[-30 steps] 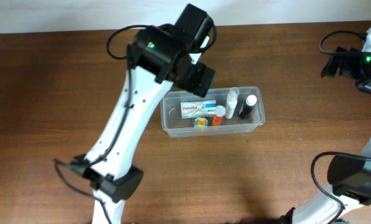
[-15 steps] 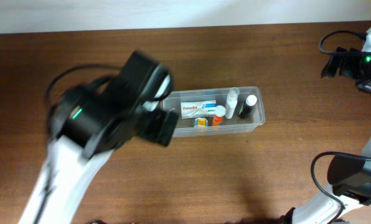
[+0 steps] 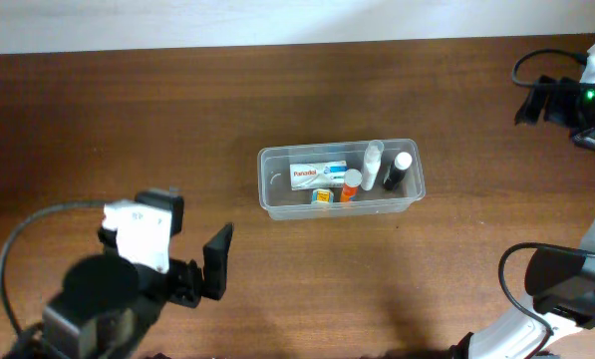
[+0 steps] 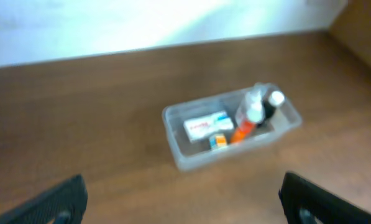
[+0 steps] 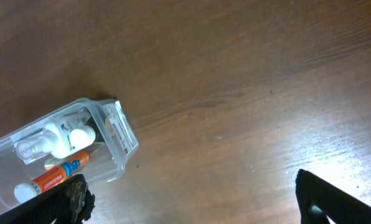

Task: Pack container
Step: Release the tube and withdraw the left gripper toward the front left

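The container (image 3: 269,202) is a clear plastic tub at the table's middle. It holds a white Panadol box (image 3: 317,174), an orange bottle (image 3: 350,184), a clear bottle (image 3: 373,162), a black bottle with a white cap (image 3: 399,170) and a small yellow item (image 3: 321,196). My left gripper (image 3: 213,265) is open and empty at the front left, well away from the tub. In the left wrist view its fingers (image 4: 185,204) frame bare table with the container (image 4: 174,126) beyond. My right gripper (image 3: 529,103) is open and empty at the far right. In the right wrist view its fingers (image 5: 194,202) are apart over wood, with the container's end (image 5: 124,134) at the left.
The brown wooden table (image 3: 128,130) runs to a white wall along the far edge. The right arm's base and cables (image 3: 561,284) stand at the front right corner. The left arm's body (image 3: 108,294) fills the front left.
My left arm has swung away from over the container's left end, back and up to the front left. The right arm and the container's contents have not moved.
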Motion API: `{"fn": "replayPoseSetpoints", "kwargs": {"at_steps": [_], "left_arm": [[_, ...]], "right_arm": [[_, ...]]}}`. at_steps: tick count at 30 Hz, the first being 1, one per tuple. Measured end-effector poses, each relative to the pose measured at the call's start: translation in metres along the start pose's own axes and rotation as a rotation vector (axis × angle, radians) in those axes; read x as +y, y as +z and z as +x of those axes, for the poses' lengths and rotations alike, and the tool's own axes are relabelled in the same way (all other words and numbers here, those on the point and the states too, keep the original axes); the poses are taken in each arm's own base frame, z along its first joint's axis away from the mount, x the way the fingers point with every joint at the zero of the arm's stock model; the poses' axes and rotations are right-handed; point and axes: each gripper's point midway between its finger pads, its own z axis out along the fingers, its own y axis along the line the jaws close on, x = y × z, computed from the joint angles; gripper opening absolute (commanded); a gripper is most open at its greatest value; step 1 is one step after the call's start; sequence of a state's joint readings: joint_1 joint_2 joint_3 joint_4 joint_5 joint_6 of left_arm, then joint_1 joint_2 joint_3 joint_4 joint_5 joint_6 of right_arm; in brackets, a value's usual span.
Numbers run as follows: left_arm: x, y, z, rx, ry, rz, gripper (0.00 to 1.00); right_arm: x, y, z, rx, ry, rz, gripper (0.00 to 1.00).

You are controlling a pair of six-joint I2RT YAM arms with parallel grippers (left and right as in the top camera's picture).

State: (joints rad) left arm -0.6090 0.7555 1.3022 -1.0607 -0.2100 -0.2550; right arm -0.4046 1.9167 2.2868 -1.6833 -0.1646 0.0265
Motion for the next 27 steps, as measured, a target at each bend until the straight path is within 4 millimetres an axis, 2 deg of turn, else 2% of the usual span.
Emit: {"fn": "replayPoseSetpoints", "kwargs": {"at_steps": [4,9,12,15,27], "left_arm": [[0.012,0.017,0.035,0.036,0.010,-0.049,0.99],[0.021,0.040,0.085,0.178,0.046,-0.094,0.99],[0.024,0.049,0.104,0.237,0.061,-0.109,0.99],[0.025,0.054,0.112,0.265,0.067,-0.116,0.99],[0.025,0.056,0.113,0.274,0.069,-0.119,0.99]], "right_arm": [[0.000,0.000,0.000,0.001,0.000,0.000,0.98],[0.000,0.000,0.000,0.000,0.000,0.000,0.98],[0.000,0.000,0.000,0.000,0.000,0.000,0.99],[0.000,0.000,0.000,0.001,0.000,0.000,0.98],[0.000,0.000,0.000,0.001,0.000,0.000,0.98]]}}
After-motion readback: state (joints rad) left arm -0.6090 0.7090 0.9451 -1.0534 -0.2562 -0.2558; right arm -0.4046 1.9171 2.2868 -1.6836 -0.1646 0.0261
